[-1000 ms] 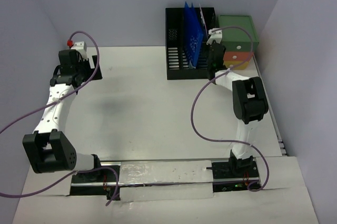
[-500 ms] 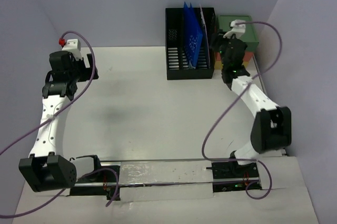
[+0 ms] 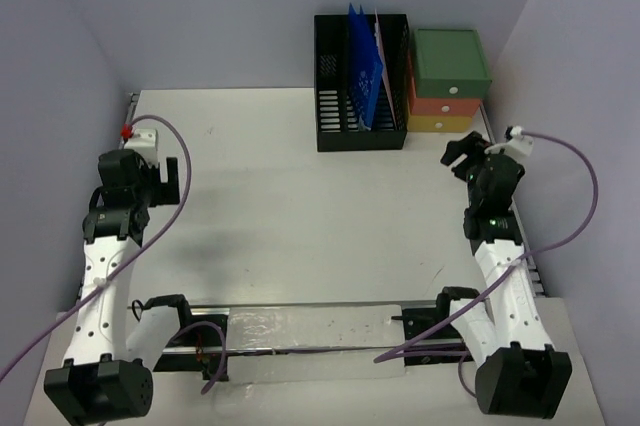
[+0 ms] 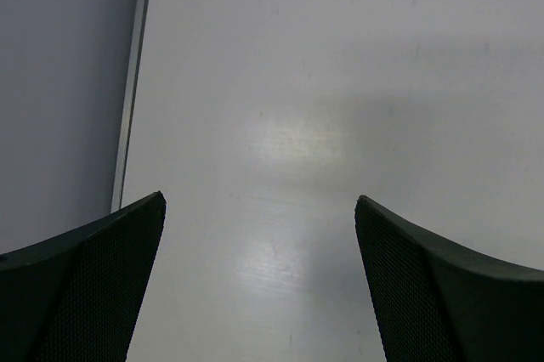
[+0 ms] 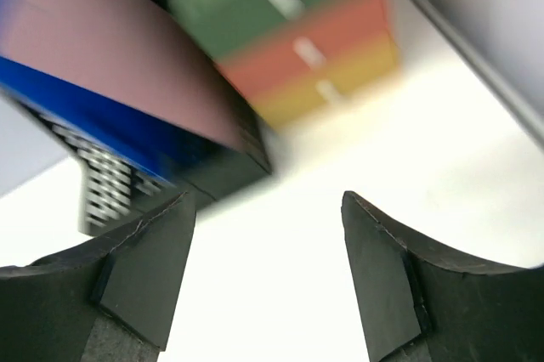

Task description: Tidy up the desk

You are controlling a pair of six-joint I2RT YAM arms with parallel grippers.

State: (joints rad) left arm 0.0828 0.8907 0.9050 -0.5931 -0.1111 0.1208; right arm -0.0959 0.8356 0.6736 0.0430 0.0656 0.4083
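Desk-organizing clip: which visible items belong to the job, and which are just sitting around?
Job: desk; black file rack; blue folders in it; left end effector; right end effector, both open and empty.
Just there: drawer unit; purple cables.

Middle of the white desk (image 3: 300, 206) lies open for passage front to back, while obstacles bunch at the far right corner: black file rack (image 3: 335, 124) holding upright blue folders (image 3: 365, 76), drawer unit (image 3: 450, 76) just beside it, and walls (image 3: 60, 66) hem both side edges.
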